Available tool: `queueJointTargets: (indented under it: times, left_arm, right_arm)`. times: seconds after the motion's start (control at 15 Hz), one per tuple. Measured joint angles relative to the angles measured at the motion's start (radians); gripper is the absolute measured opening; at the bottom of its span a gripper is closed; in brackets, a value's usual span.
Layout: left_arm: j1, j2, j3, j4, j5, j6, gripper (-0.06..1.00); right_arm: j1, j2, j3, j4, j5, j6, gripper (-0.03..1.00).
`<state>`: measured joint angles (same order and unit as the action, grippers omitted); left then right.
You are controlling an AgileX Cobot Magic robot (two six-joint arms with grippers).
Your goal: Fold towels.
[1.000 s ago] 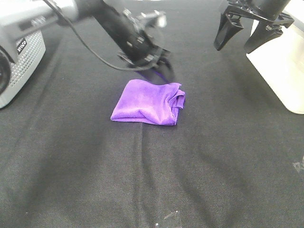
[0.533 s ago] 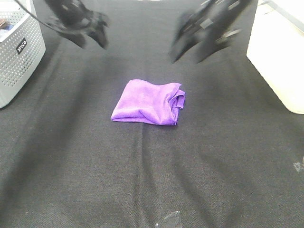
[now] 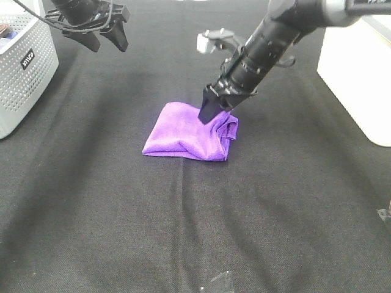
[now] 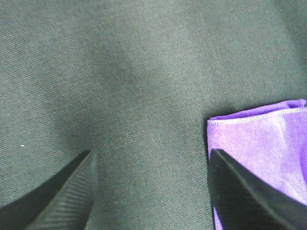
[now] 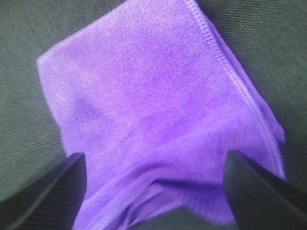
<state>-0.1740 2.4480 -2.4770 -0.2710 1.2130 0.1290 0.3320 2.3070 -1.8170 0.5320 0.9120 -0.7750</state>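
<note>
Purple towel (image 3: 183, 134) lies folded small, one edge bunched. Right gripper (image 3: 214, 112) gapes over it; left gripper (image 3: 108, 44) hangs spread, well away.

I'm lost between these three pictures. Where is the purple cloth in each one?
Exterior high: the purple cloth lies folded mid-table, the right end effector at its far side.
Left wrist: only one stitched corner shows, beside one finger.
Right wrist: it fills most of the picture, between the open fingers.
Shared landmark: the black tablecloth under it.
</note>
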Motion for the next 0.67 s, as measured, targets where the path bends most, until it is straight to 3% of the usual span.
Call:
queueJointTargets:
  times: [0.2, 0.67]
  left_arm:
    - [0.0, 0.0, 0.0, 0.0, 0.0, 0.012, 0.62]
    - [0.0, 0.0, 0.0, 0.0, 0.001, 0.042, 0.62]
  right_arm:
    - [0.0, 0.033, 0.0, 0.005, -0.007, -0.072, 0.76]
    - [-0.009, 0.044, 0.0, -0.177, -0.007, -0.07, 0.76]
